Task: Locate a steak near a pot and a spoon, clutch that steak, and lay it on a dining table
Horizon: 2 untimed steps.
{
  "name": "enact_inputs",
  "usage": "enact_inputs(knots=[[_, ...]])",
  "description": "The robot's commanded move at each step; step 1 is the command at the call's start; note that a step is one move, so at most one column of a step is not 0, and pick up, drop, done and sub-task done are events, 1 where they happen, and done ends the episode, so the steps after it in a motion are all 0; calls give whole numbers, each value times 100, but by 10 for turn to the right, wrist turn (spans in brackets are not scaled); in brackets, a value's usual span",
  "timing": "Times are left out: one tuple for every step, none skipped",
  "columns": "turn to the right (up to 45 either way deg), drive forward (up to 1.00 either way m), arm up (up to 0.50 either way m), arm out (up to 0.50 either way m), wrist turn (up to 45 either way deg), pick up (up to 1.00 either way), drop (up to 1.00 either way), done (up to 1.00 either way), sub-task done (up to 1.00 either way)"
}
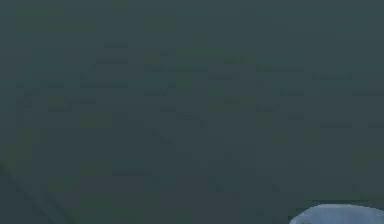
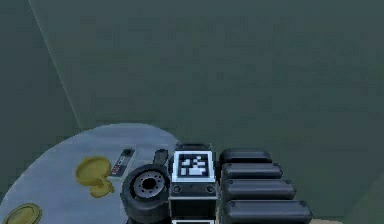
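In the arm side view the arm's dark stacked segments (image 2: 262, 185) sit at the bottom, with a white black-marked square (image 2: 193, 166) at their left end. Left of that square is my gripper (image 2: 150, 172), its round dark body low and a short dark stub pointing up over a pale blue-grey round tabletop (image 2: 70, 158). On that tabletop lie a yellowish blob (image 2: 95, 172), a second yellowish blob (image 2: 22, 213) at the bottom left, and a small dark grey strip (image 2: 122, 162). I cannot tell whether the gripper holds anything. No shape here reads as a steak, pot or spoon.
A dark green-grey wall (image 1: 190, 100) stands close ahead in the forward view, with the pale tabletop's edge (image 1: 345, 214) at the bottom right corner. In the arm side view the same wall (image 2: 230, 70) rises behind the table, with a room corner (image 2: 52, 60) at the left.
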Motion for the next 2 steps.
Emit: enact_inputs(knots=[[0,0,0,40,0,0,0,0,0],[0,0,0,0,390,0,0,0,0]])
